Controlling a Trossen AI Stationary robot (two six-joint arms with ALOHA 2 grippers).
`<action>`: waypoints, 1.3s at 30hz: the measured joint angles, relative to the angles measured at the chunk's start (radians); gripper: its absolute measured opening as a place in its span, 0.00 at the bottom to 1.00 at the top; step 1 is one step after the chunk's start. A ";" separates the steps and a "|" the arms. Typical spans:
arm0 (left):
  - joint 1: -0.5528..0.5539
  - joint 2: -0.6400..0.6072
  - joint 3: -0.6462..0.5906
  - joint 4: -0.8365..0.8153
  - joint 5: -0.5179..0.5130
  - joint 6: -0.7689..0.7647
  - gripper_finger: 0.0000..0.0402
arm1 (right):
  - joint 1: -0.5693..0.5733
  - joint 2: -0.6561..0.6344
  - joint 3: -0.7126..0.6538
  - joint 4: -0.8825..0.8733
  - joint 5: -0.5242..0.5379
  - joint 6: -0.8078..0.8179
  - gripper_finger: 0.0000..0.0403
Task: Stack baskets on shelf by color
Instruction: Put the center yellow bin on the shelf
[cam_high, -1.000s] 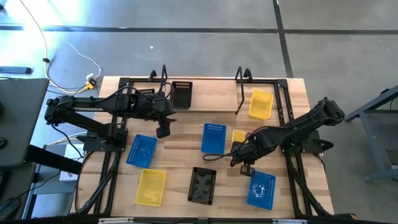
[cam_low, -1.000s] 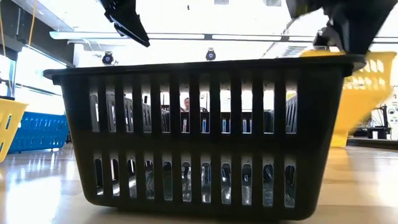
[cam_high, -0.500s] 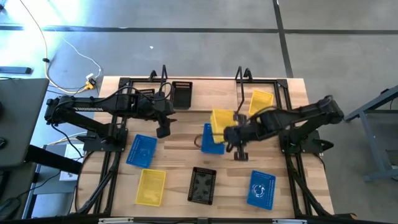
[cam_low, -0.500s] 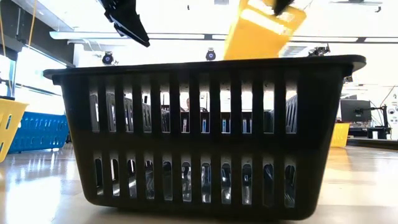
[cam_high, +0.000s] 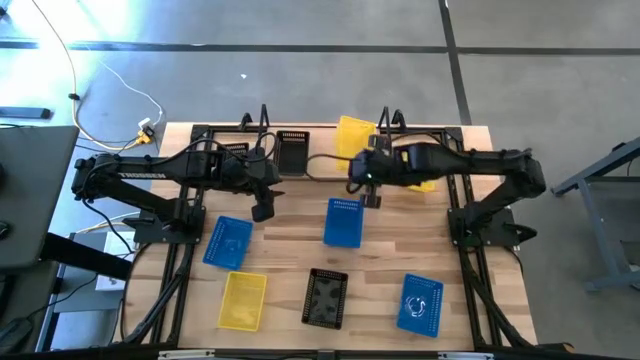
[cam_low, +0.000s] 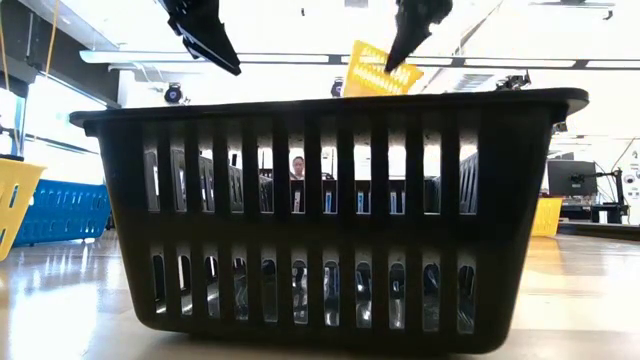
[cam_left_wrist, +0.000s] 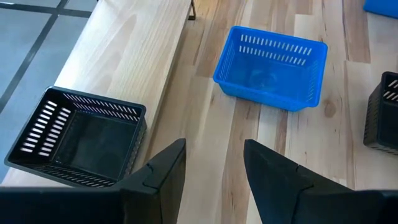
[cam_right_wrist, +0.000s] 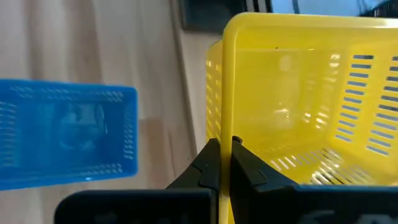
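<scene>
- Yellow basket (cam_high: 354, 134) hangs over the shelf (cam_high: 320, 130), its wall pinched in the right gripper (cam_right_wrist: 222, 163).
- Left gripper (cam_left_wrist: 214, 168), fingers apart and empty, hovers near the shelf's black basket (cam_high: 292, 150).

Bright, even daylight fills the room. Glare whitens the grey floor (cam_high: 110, 75) beyond the light wooden table (cam_high: 290, 260), whose glossy boards mirror the black perforated plastic basket (cam_low: 320, 215). Ceiling strip lights (cam_low: 290, 57) wash out behind that basket. The yellow perforated basket (cam_right_wrist: 298, 106) looks soft and blurred.
</scene>
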 joint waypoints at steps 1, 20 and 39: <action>0.000 0.000 0.000 0.000 0.000 0.000 0.38 | -0.016 0.010 -0.005 -0.004 -0.001 -0.001 0.00; 0.000 0.000 0.000 0.000 0.000 0.002 0.38 | -0.175 0.265 -0.048 -0.027 -0.048 -0.134 0.00; 0.000 0.000 0.000 0.000 0.000 0.002 0.38 | -0.287 0.313 -0.048 -0.031 -0.183 -0.184 0.00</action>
